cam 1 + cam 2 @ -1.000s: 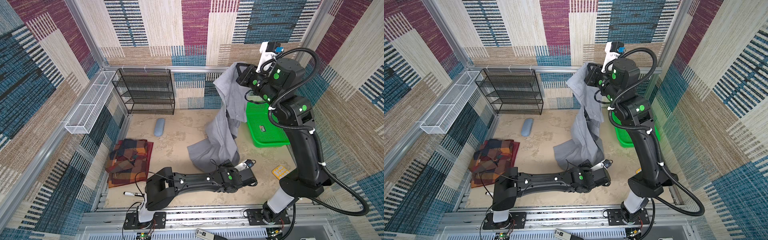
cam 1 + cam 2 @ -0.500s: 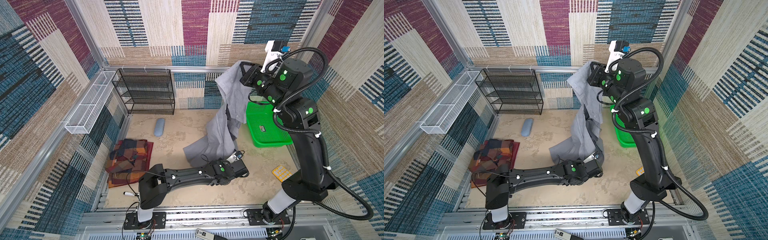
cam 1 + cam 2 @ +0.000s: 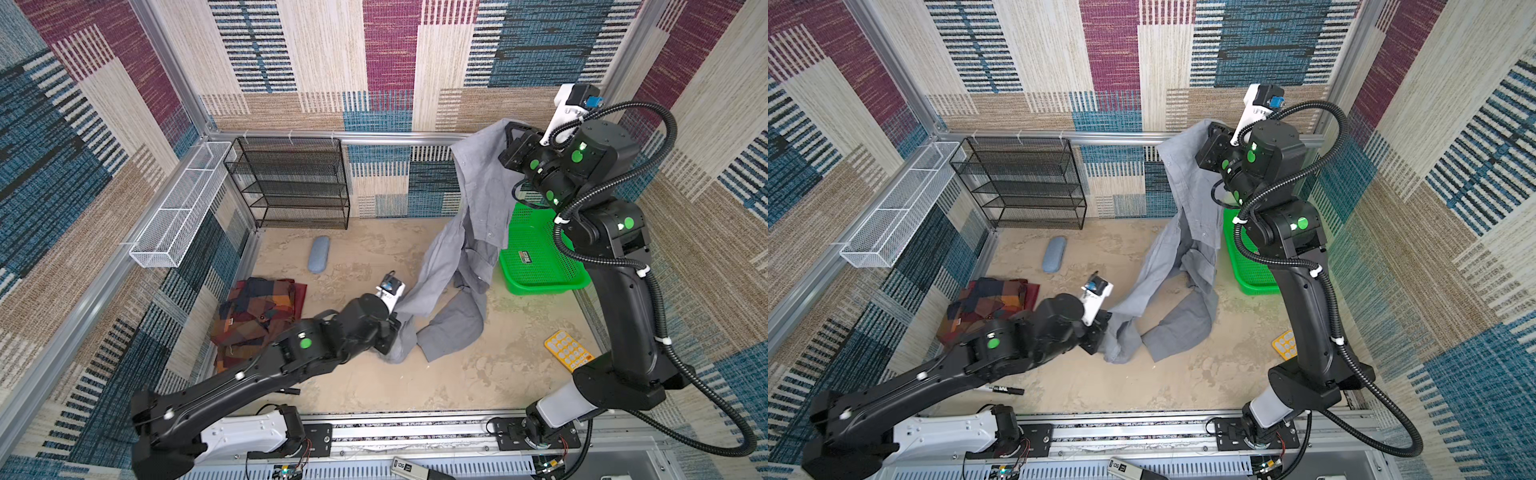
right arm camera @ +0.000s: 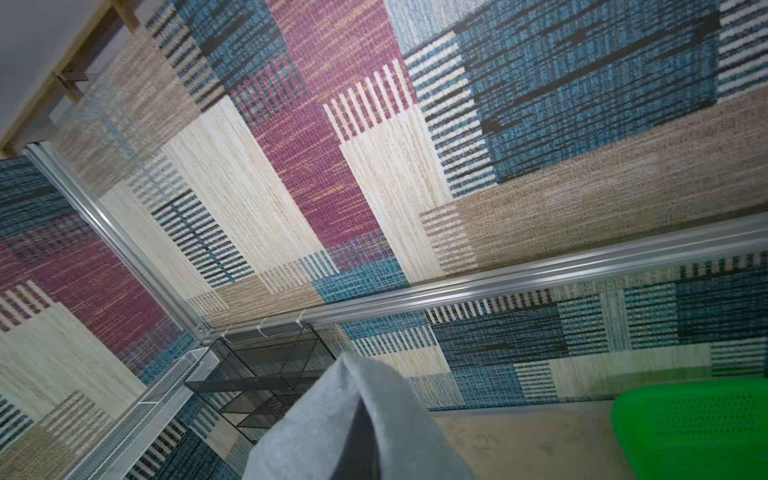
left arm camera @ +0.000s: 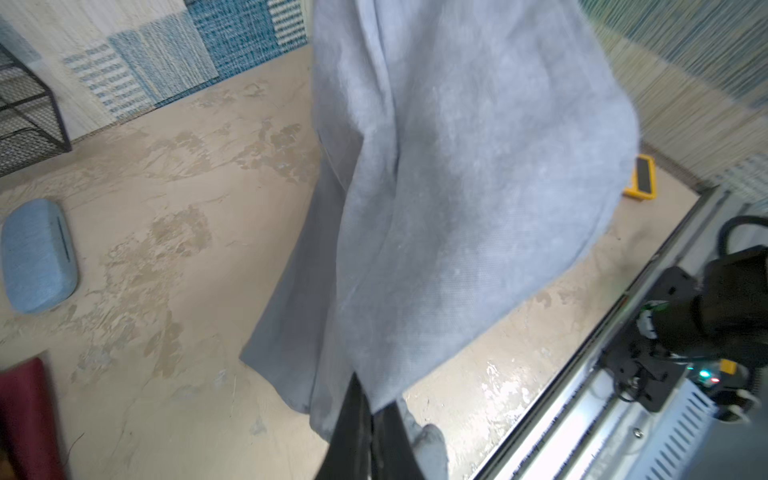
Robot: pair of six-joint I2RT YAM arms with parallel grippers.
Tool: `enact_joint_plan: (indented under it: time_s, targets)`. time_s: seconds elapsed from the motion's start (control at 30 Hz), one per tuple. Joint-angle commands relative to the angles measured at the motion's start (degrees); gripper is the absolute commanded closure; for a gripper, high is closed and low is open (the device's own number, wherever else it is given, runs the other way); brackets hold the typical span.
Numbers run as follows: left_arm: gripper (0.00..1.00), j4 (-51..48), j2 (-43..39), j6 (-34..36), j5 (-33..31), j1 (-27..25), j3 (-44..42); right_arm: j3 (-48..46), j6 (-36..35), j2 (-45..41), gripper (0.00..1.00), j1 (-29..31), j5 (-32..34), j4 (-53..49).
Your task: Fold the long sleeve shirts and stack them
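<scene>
Grey shirt point(image 3: 478, 208) is strung between both arms, centre-right in both top views. The right gripper point(image 3: 510, 135) has it pinched way up at the upper right of the frame, jaws closed on a fold near the top edge. In the right wrist view you only get cloth draped over one dark finger point(image 4: 362, 428). The left gripper point(image 3: 395, 334) is lower down, just below frame centre but well above the table point(image 3: 457, 386), clamped tight on a bunched bit of the lower end. The left wrist view backs that up: fingers point(image 5: 353, 415) together with grey fabric caught between them.

So the grey shirt's long axis runs on a diagonal, from the left gripper up and to the right toward the right gripper. From the left pincer the bulk of the cloth lies right and up. One loose part, a sleeve I think, is flopped on the table just to its right. Left arm has the low end, right arm the high end.

My guess is the next bit is pulling the two ends apart to flatten it before folding. The plaid shirt point(image 3: 257, 311) sits folded at centre-left, well apart, so that's probably the stack spot.
</scene>
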Motion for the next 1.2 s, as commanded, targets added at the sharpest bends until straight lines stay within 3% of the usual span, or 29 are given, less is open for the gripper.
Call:
enact_joint_plan:
  time_s: [0.0,0.07,0.2,0.37,0.5,0.73,0.87,1.0,1.07,1.17]
  targets:
    - [1.0,-1.0,-6.86,0.67,3.45,4.12,-1.82,-7.93,1.51,-2.31,1.0,-1.72,-2.97,6.66]
    - [1.0,-0.19,-7.79,2.91,2.52,8.18,-0.89,-10.73,2.19,-1.49,1.0,-3.18,-7.14,9.2]
    - [1.0,7.49,0.91,8.0,10.49,20.24,4.72,-8.73,1.08,5.45,1.0,-4.71,-14.44,15.19]
    - [1.0,17.24,19.08,7.12,20.41,36.45,17.89,19.55,-2.31,24.75,1.0,-5.73,-14.69,8.01]
    - [1.0,19.0,35.35,10.0,22.8,38.67,37.37,23.5,4.56,29.35,1.0,-9.57,-22.72,18.53]
    - [1.0,12.34,59.9,12.69,28.43,36.48,89.29,28.23,2.15,27.42,1.0,-9.8,-24.62,37.92]
    - [1.0,25.16,51.98,16.53,29.5,33.55,82.34,26.95,1.71,20.48,1.0,-9.74,-26.65,44.02]
    - [1.0,25.99,43.17,22.34,35.2,28.18,76.99,22.63,0.1,11.92,1.0,-9.65,-29.46,41.7]
    - [1.0,32.92,33.81,24.86,37.18,26.12,63.06,14.23,-2.6,4.55,1.0,-9.65,-29.45,41.06]
    - [1.0,39.52,20.86,25.6,38.93,25.82,44.41,-6.45,-4.32,-9.83,1.0,-9.65,-30.1,45.47]
